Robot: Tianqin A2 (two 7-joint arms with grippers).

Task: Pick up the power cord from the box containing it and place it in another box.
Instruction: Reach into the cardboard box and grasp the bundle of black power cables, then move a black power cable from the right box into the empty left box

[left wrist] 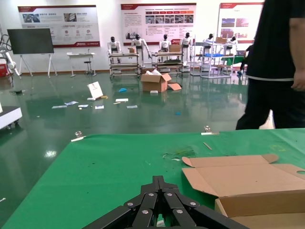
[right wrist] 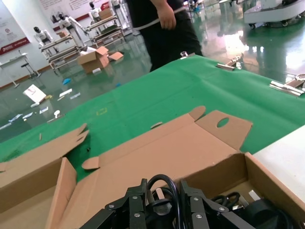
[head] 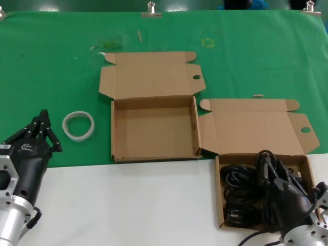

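Observation:
The power cord [head: 237,197], a black looped hank, lies in the right-hand cardboard box [head: 219,190], whose lid [head: 251,125] is open. My right gripper [head: 265,157] is inside this box, shut on the power cord. In the right wrist view a cable loop and the plug [right wrist: 165,191] sit between its fingers [right wrist: 137,193]. The other box [head: 114,128] stands open and empty at the centre; it also shows in the left wrist view [left wrist: 257,202]. My left gripper [head: 43,117] is shut and empty, parked at the left, apart from both boxes.
A white tape ring [head: 79,124] lies on the green cloth [head: 51,61] left of the empty box. The near part of the table is white [head: 128,205]. A person [left wrist: 279,62] stands beyond the far edge.

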